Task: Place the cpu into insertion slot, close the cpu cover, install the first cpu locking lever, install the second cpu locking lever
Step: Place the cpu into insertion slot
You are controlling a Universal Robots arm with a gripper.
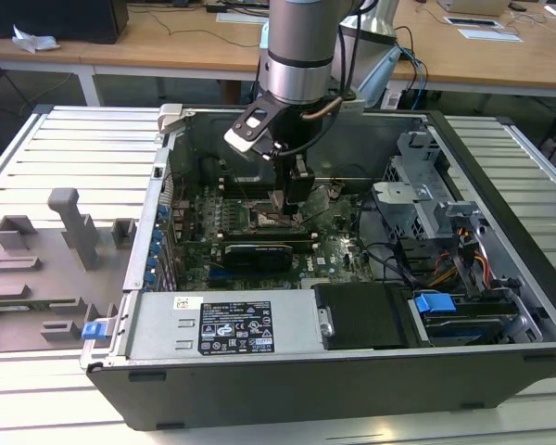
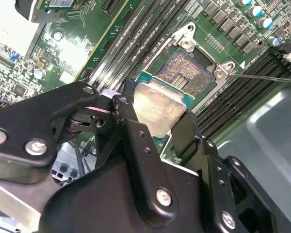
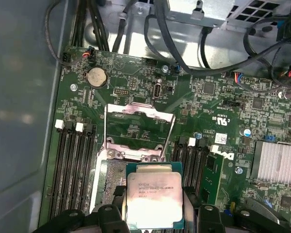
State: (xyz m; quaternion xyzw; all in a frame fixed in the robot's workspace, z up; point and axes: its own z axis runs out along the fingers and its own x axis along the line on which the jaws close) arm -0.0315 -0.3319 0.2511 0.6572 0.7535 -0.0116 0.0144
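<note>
My gripper [image 1: 291, 209] reaches down into the open computer case over the motherboard and is shut on the cpu [image 2: 158, 109], a silvery square chip with a green-blue edge. In both wrist views the black fingers [image 2: 125, 108] clamp two opposite sides of the chip. The cpu [image 3: 154, 195] hangs tilted just above one side of the insertion slot [image 2: 186, 73], whose gold contact field lies bare. The cpu cover [image 3: 138, 108] stands swung open beyond the insertion slot [image 3: 111, 178]. A thin locking lever [image 2: 262, 76] sticks out beside the socket frame.
Long black memory slots [image 3: 75, 167] flank the socket on both sides. Cables [image 3: 184, 53] hang over the board's far side. A finned heat sink [image 3: 277, 162] sits nearby. The case [image 1: 287, 371] holds a power supply and drive cage [image 1: 426, 199]. Grey fixtures [image 1: 65, 241] stand at the exterior view's left.
</note>
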